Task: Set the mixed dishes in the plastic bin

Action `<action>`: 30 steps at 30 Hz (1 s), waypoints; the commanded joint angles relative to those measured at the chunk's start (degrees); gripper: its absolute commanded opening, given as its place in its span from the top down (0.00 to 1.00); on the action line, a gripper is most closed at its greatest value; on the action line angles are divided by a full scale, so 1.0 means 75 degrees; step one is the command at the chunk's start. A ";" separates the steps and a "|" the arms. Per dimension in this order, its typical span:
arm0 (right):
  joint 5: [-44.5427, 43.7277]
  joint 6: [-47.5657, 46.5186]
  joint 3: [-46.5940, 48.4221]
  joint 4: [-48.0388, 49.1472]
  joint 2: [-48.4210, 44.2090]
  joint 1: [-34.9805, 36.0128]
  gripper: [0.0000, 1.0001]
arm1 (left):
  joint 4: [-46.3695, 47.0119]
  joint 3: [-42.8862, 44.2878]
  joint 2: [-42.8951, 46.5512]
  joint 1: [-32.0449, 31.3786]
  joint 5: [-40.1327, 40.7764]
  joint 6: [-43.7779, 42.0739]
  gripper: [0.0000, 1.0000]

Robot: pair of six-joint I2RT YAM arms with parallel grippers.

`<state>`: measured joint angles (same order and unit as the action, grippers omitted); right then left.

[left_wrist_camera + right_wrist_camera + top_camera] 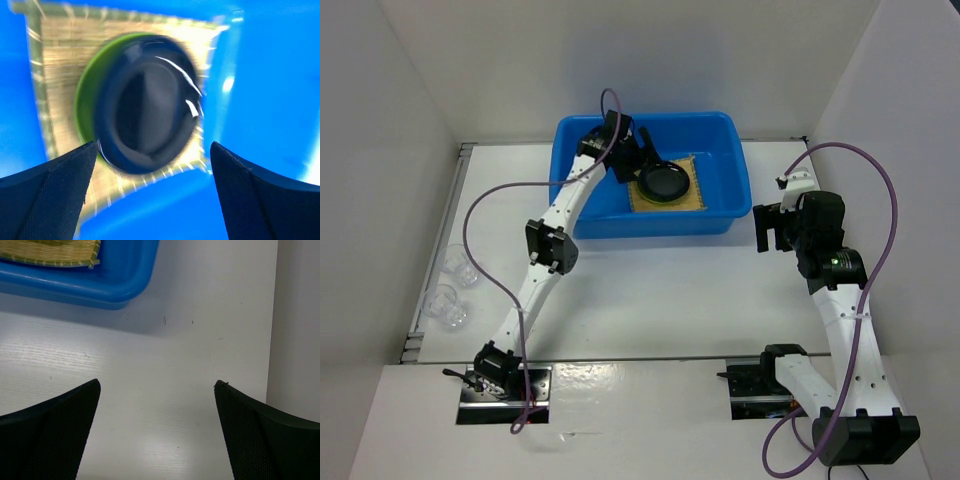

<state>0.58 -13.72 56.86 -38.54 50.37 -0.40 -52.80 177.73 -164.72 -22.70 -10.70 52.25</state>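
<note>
Green plate [83, 102] mostly hidden under black plate [150, 105].

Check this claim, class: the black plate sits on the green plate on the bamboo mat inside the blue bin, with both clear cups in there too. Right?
One slip: the clear cups stand on the table, left of the blue bin, not inside it, as the top external view shows. The black plate, green plate and bamboo mat are as stated.

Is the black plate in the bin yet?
In: the black plate sits on the green plate, on the mat, inside the bin.
</note>
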 commanded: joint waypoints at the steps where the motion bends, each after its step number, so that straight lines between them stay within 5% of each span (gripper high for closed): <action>1: -0.0112 0.0071 -0.0023 0.0335 -0.0118 -0.0040 0.01 | -0.0330 0.0268 0.2027 0.0003 0.0697 -0.0742 0.00; 6: -0.0042 0.0071 -0.0093 0.0404 -0.0258 -0.0040 0.01 | -0.1676 0.0198 0.3902 0.0096 0.2079 -0.1974 0.00; 10: -0.0042 0.0071 -0.0093 0.0405 -0.0493 -0.0040 0.01 | -0.2346 -0.2290 0.5414 0.0273 0.3462 -0.2256 0.00; 13: -0.0042 0.0071 -0.0093 0.0405 -0.0493 -0.0040 0.01 | -0.2488 -0.3653 0.6247 0.0273 0.5581 -0.2326 0.00; 14: -0.0042 0.0071 -0.0093 0.0405 -0.0493 -0.0040 0.01 | -0.2488 -0.4238 0.6620 0.0273 0.6758 -0.2221 0.00; 17: -0.0042 0.0071 -0.0093 0.0405 -0.0564 -0.0040 0.01 | -0.2722 -0.6605 0.7451 0.0797 0.7832 -0.1192 0.00; 22: -0.0042 0.0071 -0.0093 0.0405 -0.0564 -0.0040 0.01 | -0.0875 -1.1170 0.9909 0.1770 0.7944 -0.1269 0.00; 25: 0.0028 0.0001 -0.0093 0.0405 -0.0564 -0.0040 0.01 | 0.0637 -1.2641 1.0944 0.2743 0.6808 -0.1984 0.00; 30: 0.0028 0.0001 -0.0093 0.0405 -0.0564 -0.0040 0.01 | 0.0934 -1.3325 1.0984 0.3762 0.5625 -0.2034 0.00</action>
<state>0.82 -13.76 56.55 -38.15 46.94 -0.43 -52.86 79.26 -83.68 3.97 37.30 38.70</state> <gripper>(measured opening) 0.990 0.998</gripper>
